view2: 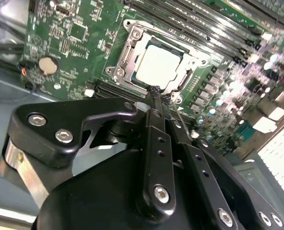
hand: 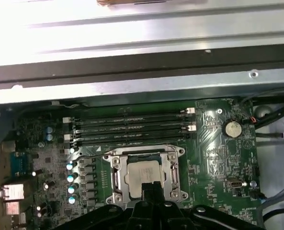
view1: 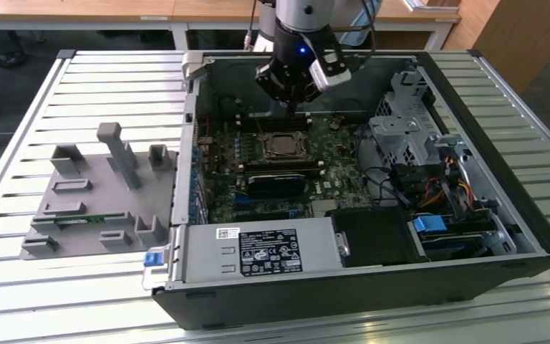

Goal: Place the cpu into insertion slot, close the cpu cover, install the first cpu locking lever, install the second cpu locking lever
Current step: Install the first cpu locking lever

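While the fingers (view2: pixel 153 125) are closed against each other with nothing visible between them, their tips hang above the far side of the cpu cover (view2: pixel 124 53). The cover lies flat over the cpu (view2: pixel 158 67), which is seated in the insertion slot (view2: pixel 164 44).

The likeliest trouble is a sideways slip. Tips this narrow, pushed at a thin wire lever (hand: pixel 91 155), could skate off it and scrape the cpu's bare metal top or the board's small parts. A lever let go under spring load would probably snap back. Whether either lever is hooked I cannot tell.

Close around stand the memory slots (hand: pixel 132 125) on one side and a row of capacitors (hand: pixel 71 178) on another, leaving little room to swing. Farther out, the case wall (view1: pixel 191 100) and the drive cage (view1: pixel 399 136) hem in the arm. A grey fixture block (view1: pixel 94 193) sits well apart on the slatted surface (view1: pixel 26 107).
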{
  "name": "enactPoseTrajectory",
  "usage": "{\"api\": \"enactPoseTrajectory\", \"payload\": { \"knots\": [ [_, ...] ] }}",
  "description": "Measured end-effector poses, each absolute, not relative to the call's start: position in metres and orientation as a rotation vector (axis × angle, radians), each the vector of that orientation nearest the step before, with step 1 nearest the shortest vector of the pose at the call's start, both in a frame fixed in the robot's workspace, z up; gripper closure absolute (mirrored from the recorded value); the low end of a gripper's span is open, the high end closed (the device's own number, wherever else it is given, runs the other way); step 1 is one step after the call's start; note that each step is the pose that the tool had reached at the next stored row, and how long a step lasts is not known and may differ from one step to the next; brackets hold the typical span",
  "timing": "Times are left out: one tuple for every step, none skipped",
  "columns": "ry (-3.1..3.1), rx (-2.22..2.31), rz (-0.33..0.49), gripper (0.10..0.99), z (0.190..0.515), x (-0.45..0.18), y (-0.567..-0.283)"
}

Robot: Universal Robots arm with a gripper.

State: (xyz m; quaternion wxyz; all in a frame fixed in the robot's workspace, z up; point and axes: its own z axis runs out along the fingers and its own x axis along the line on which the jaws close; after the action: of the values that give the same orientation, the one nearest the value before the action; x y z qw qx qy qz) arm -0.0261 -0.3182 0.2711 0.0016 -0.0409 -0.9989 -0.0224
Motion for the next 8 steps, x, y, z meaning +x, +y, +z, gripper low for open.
{"api": "enactPoseTrajectory", "payload": {
  "knots": [
    [-3.136,-0.1,-0.07,0.98,0.2709,-0.0261,-0.3182],
    [-3.136,-0.07,-0.07,0.98,0.2707,-0.0261,-0.3182],
    [-3.136,-0.043,-0.07,0.98,0.2706,-0.0261,-0.3182],
    [-3.136,-0.023,-0.07,0.98,0.2706,-0.0261,-0.3182],
    [-3.136,-0.009,-0.07,0.98,0.2706,-0.0264,-0.3182],
    [-3.136,-0.001,-0.07,0.98,0.2705,-0.0268,-0.3182],
    [-3.136,0.003,-0.07,0.98,0.2704,-0.0274,-0.3182],
    [-3.136,0.005,-0.07,0.98,0.2703,-0.0288,-0.3182]
  ]
}}
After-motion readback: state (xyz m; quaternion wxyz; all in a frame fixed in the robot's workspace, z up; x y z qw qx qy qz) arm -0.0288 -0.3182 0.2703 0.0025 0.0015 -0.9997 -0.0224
